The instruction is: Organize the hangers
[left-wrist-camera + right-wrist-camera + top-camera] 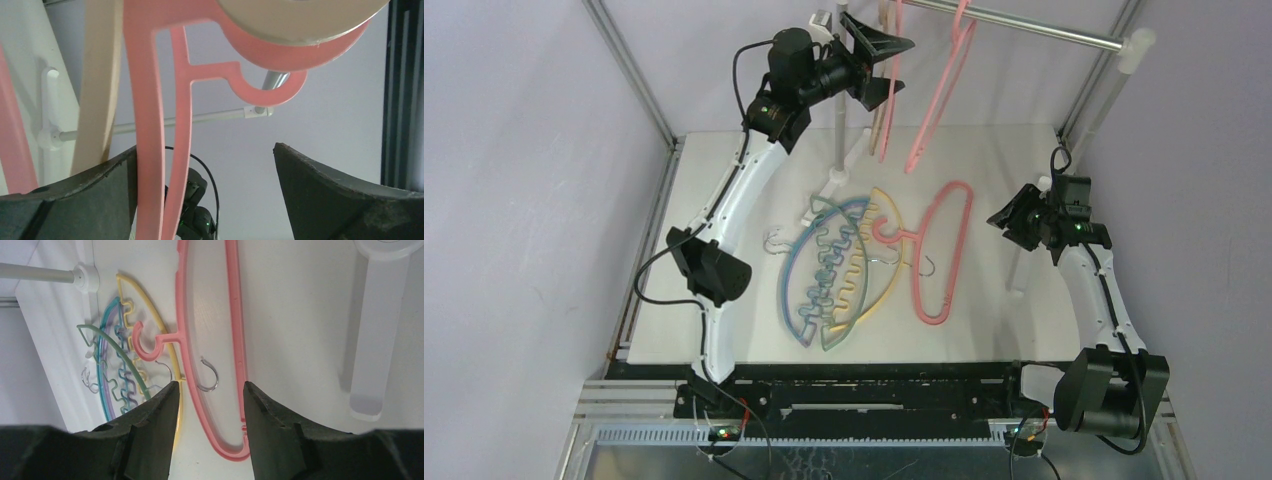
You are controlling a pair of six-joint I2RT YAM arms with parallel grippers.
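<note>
Black left gripper (205, 150) agape, pink hanger (150, 125) between

Robot lab cell: aluminium frame (629, 70), plain walls (514, 200).

The rail (1024, 28) spans the back of the table (724, 200). The hanging hangers (944, 90) are on the rail's left half. Below the rail, on the table, the pile of hangers (834, 275) lies in front of the rail's left pole (839, 130). The single hanger (944, 250) lies just right of the pile, below the rail's middle, with its hook overlapping the pile.
</note>
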